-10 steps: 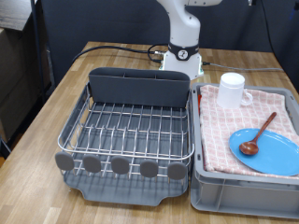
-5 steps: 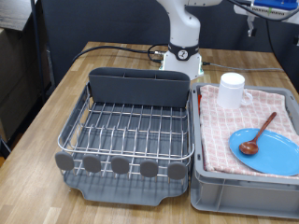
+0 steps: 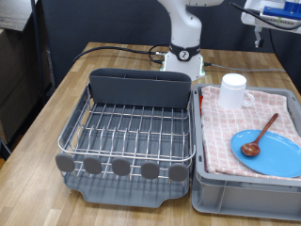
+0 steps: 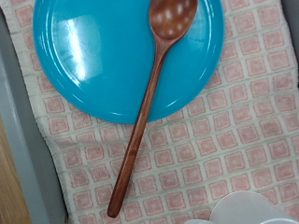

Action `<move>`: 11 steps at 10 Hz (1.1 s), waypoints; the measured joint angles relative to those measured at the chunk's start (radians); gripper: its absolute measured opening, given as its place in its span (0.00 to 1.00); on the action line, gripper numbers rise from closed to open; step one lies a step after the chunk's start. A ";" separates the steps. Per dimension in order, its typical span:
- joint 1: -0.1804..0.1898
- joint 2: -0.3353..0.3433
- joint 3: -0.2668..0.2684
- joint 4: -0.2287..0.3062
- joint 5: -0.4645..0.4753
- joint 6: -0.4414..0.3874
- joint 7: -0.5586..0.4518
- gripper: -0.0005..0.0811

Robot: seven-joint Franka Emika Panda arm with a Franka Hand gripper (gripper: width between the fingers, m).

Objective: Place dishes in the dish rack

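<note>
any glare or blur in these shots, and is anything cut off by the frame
Wrist view: sharp, with soft white glare patches on the plate; the cup is cropped at the frame edge, and so is the tip of the spoon's bowl. Exterior view: evenly lit, slightly soft; the arm's upper part and the pincer are cropped at the top.

Plate – light blue; spoon on it reddish-brown wood. Cloth under plate – red/white checks. Cup plain white. Rack silver wire, dk grey caddy; bin grey.
</note>
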 joint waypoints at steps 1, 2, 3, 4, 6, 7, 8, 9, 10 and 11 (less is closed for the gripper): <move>0.000 0.024 0.014 0.000 -0.022 0.010 0.048 0.99; 0.000 0.049 0.029 -0.001 -0.054 0.031 0.109 0.99; 0.000 0.074 0.040 -0.001 -0.087 0.048 0.166 0.99; 0.001 0.099 0.049 -0.001 -0.116 0.065 0.212 0.99; 0.001 0.146 0.055 -0.001 -0.155 0.105 0.258 0.99; 0.001 0.170 0.054 0.000 -0.171 0.125 0.272 0.99; 0.001 0.193 0.052 0.002 -0.191 0.144 0.287 0.99; 0.001 0.215 0.047 0.005 -0.212 0.164 0.303 0.99; 0.001 0.236 0.041 0.006 -0.234 0.185 0.319 0.99; 0.001 0.257 0.036 0.008 -0.251 0.201 0.331 0.99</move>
